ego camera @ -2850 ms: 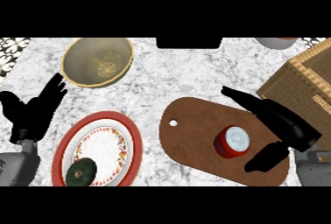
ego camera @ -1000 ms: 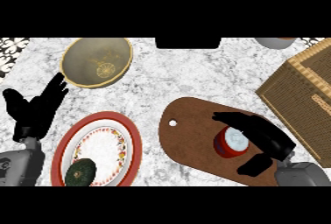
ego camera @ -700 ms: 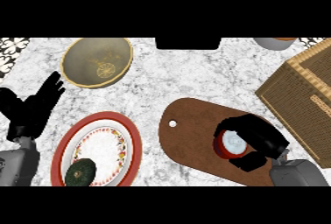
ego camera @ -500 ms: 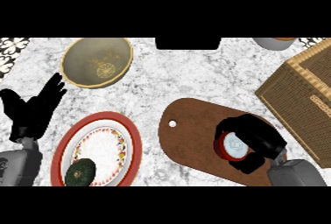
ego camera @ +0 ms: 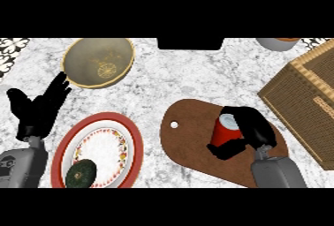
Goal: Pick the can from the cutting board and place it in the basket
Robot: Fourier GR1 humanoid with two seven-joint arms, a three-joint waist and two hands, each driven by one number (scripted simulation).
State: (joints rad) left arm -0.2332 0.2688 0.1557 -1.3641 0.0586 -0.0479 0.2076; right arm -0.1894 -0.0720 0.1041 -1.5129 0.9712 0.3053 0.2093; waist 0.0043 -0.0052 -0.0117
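Right hand (ego camera: 251,128) curled round the red can (ego camera: 225,132), fingers over the far side and top, thumb wrapping low on the near-left. Can sits tilted, its pale top leaning toward the far side, over the right half of the brown cutting board (ego camera: 195,141). Whether its base touches the board or has lifted clear, cannot tell.

Step in hand, as judged: secure the hold and lift. To do it well, raise the can straight up until it plainly clears the board, right the tilt so it does not slip out, then carry it right and far toward the wicker basket (ego camera: 306,95). The basket's rim stands high; the can needs to pass over the near-left wall before it goes down inside.

Left hand (ego camera: 36,110) open, fingers up, resting at the left edge beside the plate.

Surface: white-grey marbled counter (ego camera: 169,84). Red-rimmed patterned plate (ego camera: 104,148) near left, with a dark green round item (ego camera: 81,174) on its near part. Olive-gold bowl (ego camera: 99,62) far left. Grey vessel (ego camera: 277,43) cut off at the far right edge.
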